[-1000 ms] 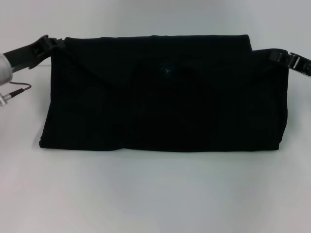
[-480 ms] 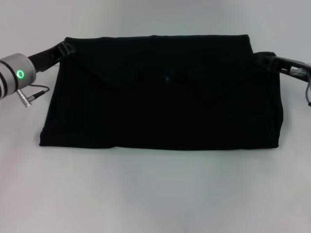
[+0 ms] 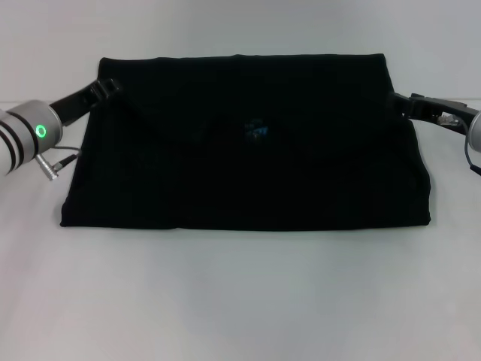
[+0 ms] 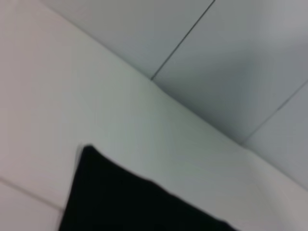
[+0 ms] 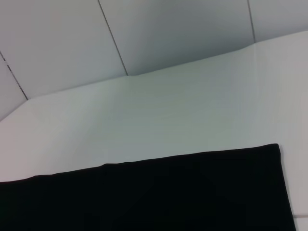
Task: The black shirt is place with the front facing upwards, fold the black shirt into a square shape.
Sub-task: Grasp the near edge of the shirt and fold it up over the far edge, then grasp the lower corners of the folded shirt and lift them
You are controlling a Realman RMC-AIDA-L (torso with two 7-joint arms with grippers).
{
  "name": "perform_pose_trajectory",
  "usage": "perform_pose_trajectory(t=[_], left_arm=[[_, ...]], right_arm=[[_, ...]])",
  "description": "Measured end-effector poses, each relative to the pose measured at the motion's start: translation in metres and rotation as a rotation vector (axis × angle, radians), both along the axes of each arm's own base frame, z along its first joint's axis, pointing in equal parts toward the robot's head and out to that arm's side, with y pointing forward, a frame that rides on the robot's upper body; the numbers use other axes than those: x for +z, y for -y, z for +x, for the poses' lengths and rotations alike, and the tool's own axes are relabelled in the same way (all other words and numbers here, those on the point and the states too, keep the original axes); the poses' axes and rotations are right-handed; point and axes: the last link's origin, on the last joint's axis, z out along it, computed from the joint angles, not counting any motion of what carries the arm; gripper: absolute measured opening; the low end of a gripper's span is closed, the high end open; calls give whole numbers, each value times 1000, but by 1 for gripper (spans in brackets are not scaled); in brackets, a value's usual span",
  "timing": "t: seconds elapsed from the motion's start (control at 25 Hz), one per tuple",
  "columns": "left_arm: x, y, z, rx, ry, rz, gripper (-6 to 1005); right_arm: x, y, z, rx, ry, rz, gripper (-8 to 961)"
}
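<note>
The black shirt (image 3: 248, 150) lies flat on the white table as a wide folded rectangle, with a small blue neck label (image 3: 258, 129) near its middle. My left gripper (image 3: 107, 87) is at the shirt's far left edge, just at the cloth. Opposite it, my right gripper (image 3: 398, 104) is at the far right edge, also against the cloth. The left wrist view shows one corner of the black shirt (image 4: 134, 202) on the table. In the right wrist view a straight folded edge of the black shirt (image 5: 144, 197) runs across the picture.
The white table (image 3: 240, 301) stretches in front of the shirt. A grey panelled wall (image 5: 168, 33) rises behind the table. The left arm's silver wrist with a green light (image 3: 39, 131) and a thin cable (image 3: 56, 162) hang by the shirt's left side.
Both arms have lowered near the shirt's far corners and moved slightly inward. The shirt's right edge has settled inward. The cloth lies flatter.
</note>
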Motion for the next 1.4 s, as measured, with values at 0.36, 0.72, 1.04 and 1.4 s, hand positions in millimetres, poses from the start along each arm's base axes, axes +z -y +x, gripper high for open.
perform_pose_trajectory(t=[0.36,0.72,1.04,1.4], left_arm=[[11,12,-9,-62,32,-51,495],[46,49,-18,-224,46,-340,595],[48,67,-41,-190,-100,-401,682],[31,67,-49,-138,-177,-433,885]], right_arm=[[11,12,8,39,-57,-14,590],[6,78,2,464,-67,-240,729],[-26,118,7,587,-27,-384,728],[-34,125,8,580,-36,-403,729]])
